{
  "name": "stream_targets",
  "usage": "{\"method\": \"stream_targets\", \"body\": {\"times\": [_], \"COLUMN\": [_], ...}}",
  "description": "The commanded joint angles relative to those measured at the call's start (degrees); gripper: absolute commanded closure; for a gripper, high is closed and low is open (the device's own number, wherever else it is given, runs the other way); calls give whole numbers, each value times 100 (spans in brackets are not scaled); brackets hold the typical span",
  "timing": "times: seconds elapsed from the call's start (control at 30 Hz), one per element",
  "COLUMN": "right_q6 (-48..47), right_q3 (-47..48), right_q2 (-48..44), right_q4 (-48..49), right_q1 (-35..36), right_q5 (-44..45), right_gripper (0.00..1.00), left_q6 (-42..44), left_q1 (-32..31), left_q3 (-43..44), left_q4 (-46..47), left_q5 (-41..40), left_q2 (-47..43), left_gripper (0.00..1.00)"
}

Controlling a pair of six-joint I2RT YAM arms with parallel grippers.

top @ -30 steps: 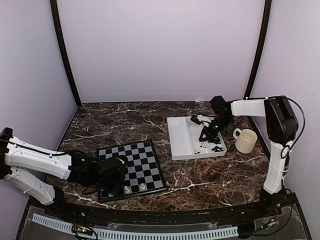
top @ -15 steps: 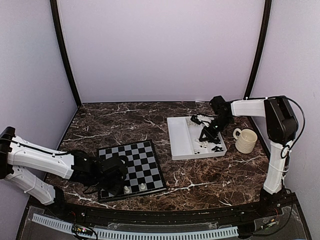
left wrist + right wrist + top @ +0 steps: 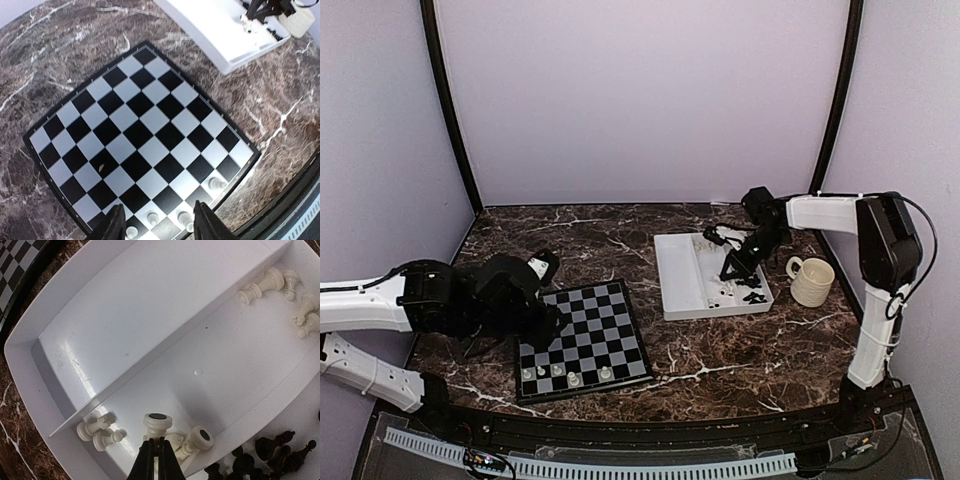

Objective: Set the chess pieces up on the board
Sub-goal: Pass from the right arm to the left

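Black and light-grey chessboard [image 3: 600,320] lies at the near left of the brown marbled desk [image 3: 720,345], with a few white chessmen [image 3: 575,379] standing on its nearest row. The left hand [image 3: 159,225] hangs above that row, fingers wide and empty. Farther right, the right hand [image 3: 159,457] reaches into the middle compartment of a white tray [image 3: 125,315], fingers narrow, at a fallen white piece [image 3: 157,423] — whether it pinches it cannot be told. A cream mug [image 3: 812,281] stands beyond.

The pick likely goes best by closing on one stem only, clear of its neighbours, then lifting straight up past the tray's dividers [image 3: 165,347].

One second ago the left hand sat low on the board's near-left corner; it has since risen, uncovering more white chessmen. The right hand has barely moved.
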Motion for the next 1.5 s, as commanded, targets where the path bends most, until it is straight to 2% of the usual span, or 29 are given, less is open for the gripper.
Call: {"method": "stream_targets", "body": {"times": [0.0,0.13,0.23,0.4,0.47,0.73,0.9,1.1,1.47], "right_q6": [47,13,-78,-258,-284,-330,-344,-337,-320], "right_q3": [311,331,344,537,599,824,879,942,938], "right_q2": [-529,-914,-1195,-1470,-1543,-1580,-1557,-1479,-1473], "right_q4": [-298,-479,-620,-1057,-1163,-1375,-1397,-1414,-1397], "right_q1": [37,243,554,1048,1221,1517,1528,1537,1539], "right_q5": [-338,-719,-853,-966,-980,-1064,-1113,-1149,-1147], "right_gripper": [97,96,96,95,95,95,95,95,95], "left_q6": [588,904,903,742,620,-904,-1527,-1978,-2282], "left_q1": [224,803,1181,1466,1505,1865,1882,1878,1869], "left_q3": [362,355,395,1118,1457,1665,1763,1809,1909], "left_q4": [78,1199,2094,3318,3639,6014,6805,7313,7630], "left_q5": [-183,457,1607,3281,3678,5162,5517,5845,6062], "left_q2": [-377,-271,150,1606,2167,3586,4060,4360,4652], "left_gripper": [51,51,52,52,52,49,50,52,63]}}
